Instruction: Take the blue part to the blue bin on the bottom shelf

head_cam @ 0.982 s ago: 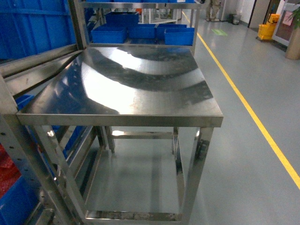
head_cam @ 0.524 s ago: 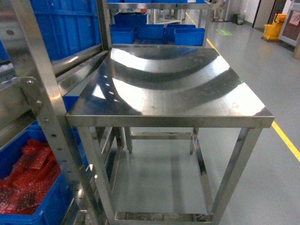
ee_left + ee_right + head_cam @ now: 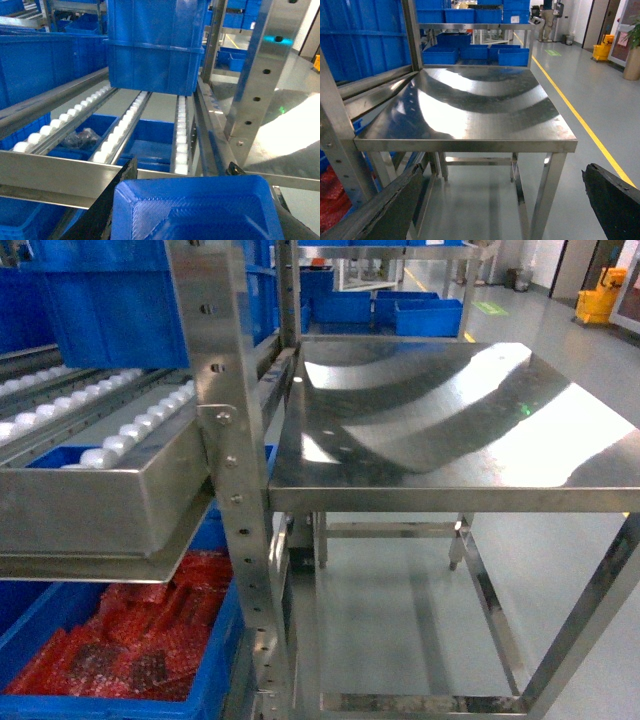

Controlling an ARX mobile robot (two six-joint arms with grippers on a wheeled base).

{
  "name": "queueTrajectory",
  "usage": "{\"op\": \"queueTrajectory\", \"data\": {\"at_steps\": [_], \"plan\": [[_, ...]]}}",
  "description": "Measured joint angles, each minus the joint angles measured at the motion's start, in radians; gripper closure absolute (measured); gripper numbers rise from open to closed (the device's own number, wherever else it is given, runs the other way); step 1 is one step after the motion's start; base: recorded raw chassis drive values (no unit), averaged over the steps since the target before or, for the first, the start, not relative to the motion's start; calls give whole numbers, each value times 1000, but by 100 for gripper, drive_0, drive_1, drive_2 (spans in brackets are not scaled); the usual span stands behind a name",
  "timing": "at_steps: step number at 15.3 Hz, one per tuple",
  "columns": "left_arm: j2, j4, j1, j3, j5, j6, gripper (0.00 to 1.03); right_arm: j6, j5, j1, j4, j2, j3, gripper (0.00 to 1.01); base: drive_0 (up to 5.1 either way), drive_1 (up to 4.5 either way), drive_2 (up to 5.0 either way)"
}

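Left gripper [image 3: 192, 212], seen from its wrist: dark fingers [image 3: 107, 205] clamped on either side of a blue part [image 3: 195, 210], a moulded tray-like piece held low and in front of the rack's flat front rail [image 3: 60, 170]. Beyond the rail, white roller tracks [image 3: 125, 127] with a blue bin [image 3: 155, 45] resting on them; another blue bin [image 3: 150, 142] visible below through the rollers. Right gripper [image 3: 502, 200]: fingers [image 3: 615, 197] spread wide, nothing between, facing a steel table [image 3: 470, 110]. Head view: neither gripper visible; blue crate of red parts [image 3: 120, 650] under the roller tier.
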State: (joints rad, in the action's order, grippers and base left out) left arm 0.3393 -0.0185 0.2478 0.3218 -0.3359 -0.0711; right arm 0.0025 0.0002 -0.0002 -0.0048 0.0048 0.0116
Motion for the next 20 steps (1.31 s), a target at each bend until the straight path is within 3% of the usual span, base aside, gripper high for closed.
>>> {"op": "queueTrajectory", "data": {"at_steps": [20], "plan": [[0,-2,-1,0,0,0,60,0,0,0,0,0,0,3,-494,242,242]]}}
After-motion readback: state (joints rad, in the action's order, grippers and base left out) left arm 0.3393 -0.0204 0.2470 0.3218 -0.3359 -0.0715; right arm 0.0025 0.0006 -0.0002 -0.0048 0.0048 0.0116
